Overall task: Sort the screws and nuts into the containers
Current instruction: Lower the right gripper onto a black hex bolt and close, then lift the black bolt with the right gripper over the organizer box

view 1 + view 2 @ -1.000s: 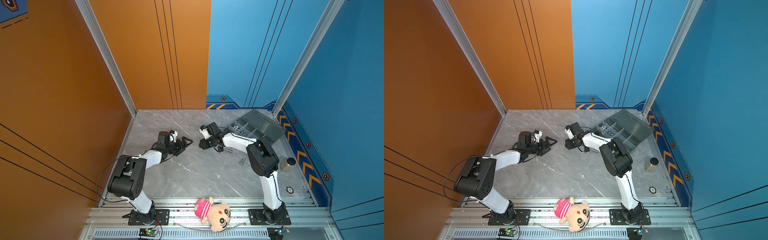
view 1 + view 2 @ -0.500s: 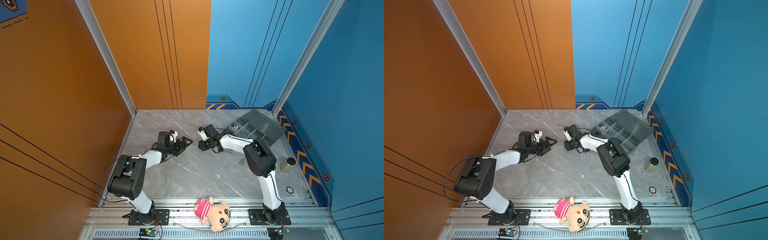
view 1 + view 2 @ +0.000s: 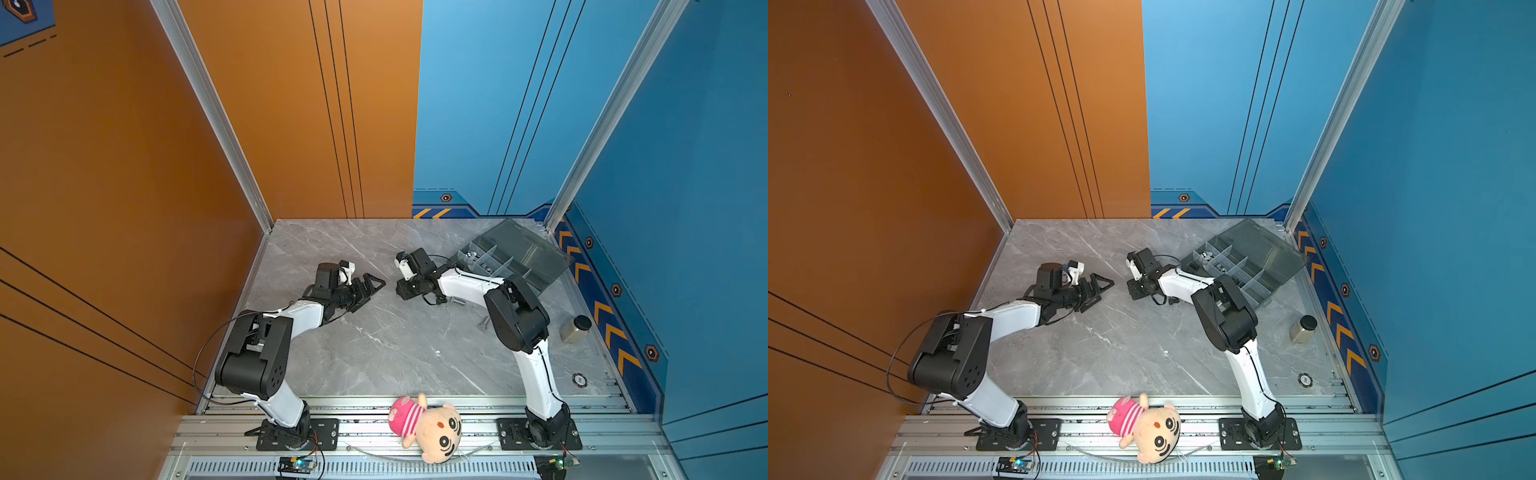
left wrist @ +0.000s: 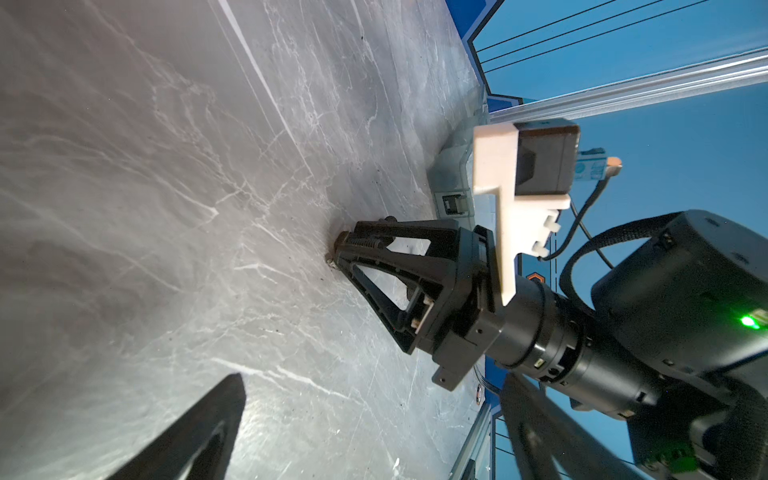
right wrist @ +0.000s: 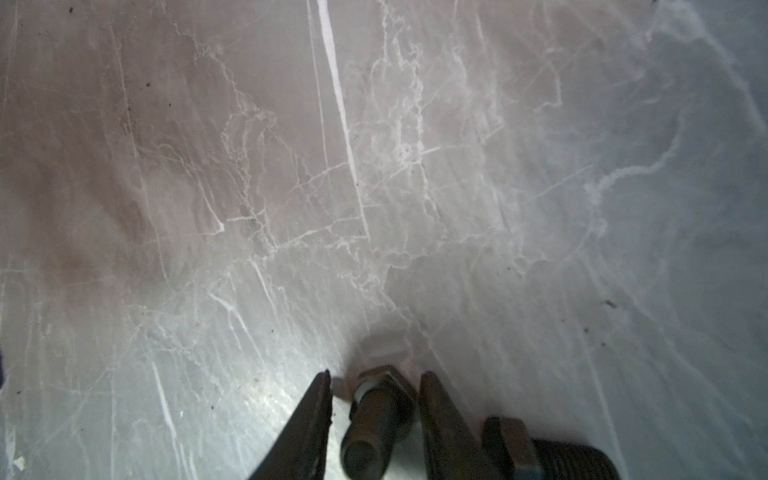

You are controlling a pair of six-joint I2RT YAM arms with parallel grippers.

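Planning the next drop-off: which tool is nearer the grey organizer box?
Right. The right tool lies between the organizer box and the left tool, clear of the box; the left tool sits farther out.

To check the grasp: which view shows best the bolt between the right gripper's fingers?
Right wrist view: the bolt lies close-up between both fingers. Left wrist view barely shows it; top views hide it.
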